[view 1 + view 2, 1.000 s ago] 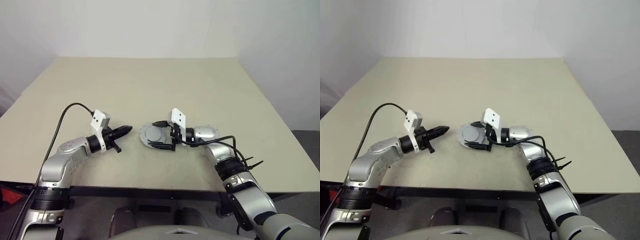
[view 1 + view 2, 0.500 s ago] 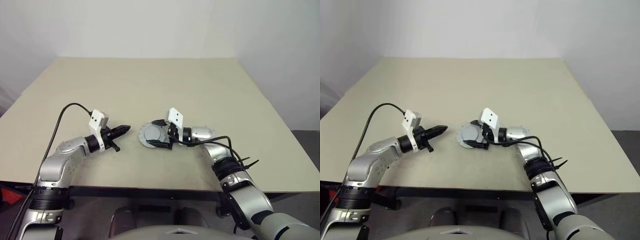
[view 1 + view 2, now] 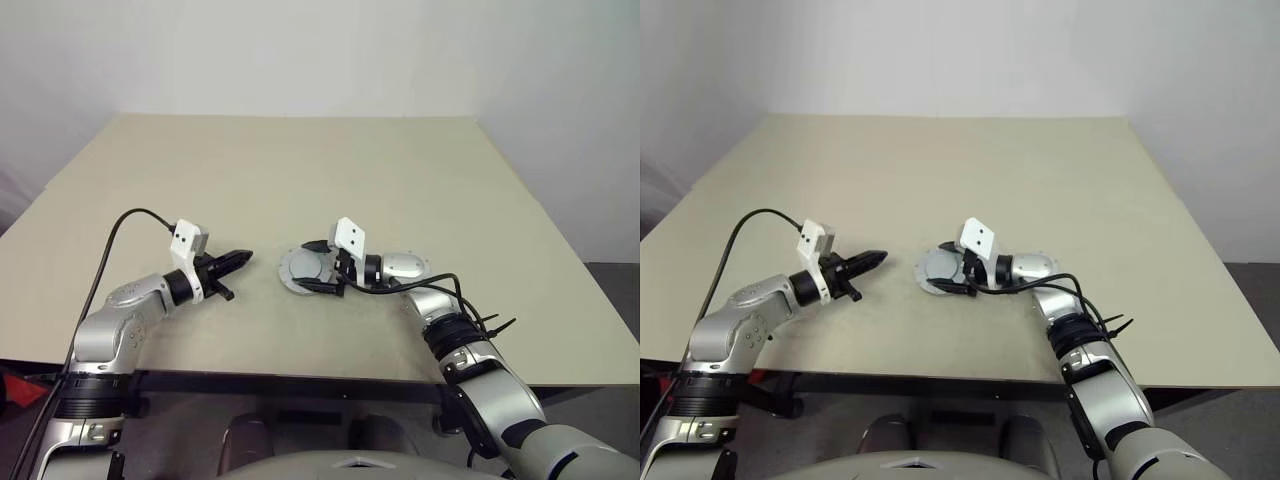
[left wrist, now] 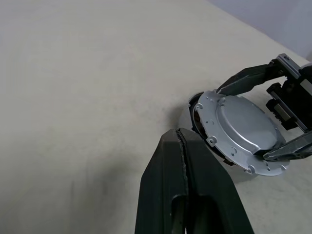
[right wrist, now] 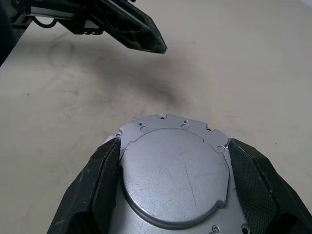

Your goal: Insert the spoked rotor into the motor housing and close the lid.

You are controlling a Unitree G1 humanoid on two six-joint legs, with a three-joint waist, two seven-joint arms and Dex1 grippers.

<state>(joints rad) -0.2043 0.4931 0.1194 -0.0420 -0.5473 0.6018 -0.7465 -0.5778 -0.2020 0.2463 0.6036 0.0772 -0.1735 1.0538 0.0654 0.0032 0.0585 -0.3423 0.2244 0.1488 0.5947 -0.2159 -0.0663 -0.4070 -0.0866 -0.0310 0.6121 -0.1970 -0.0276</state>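
Right pincer [image 5: 170, 170] spread wide, one finger on each side of the lid [image 5: 178, 170], at or just off its rim; contact unclear, not lifted. Lid sits on the motor housing [image 4: 196, 117], dark edge peeking under it, mid-front of the worktop [image 3: 300, 180]. Left pincer [image 3: 236, 261] pressed together, empty, tip pointing at the stack, near but apart. Lid looks like rigid, smooth metal, probably hefty and slippery: take it across opposite rim edges, squarely.
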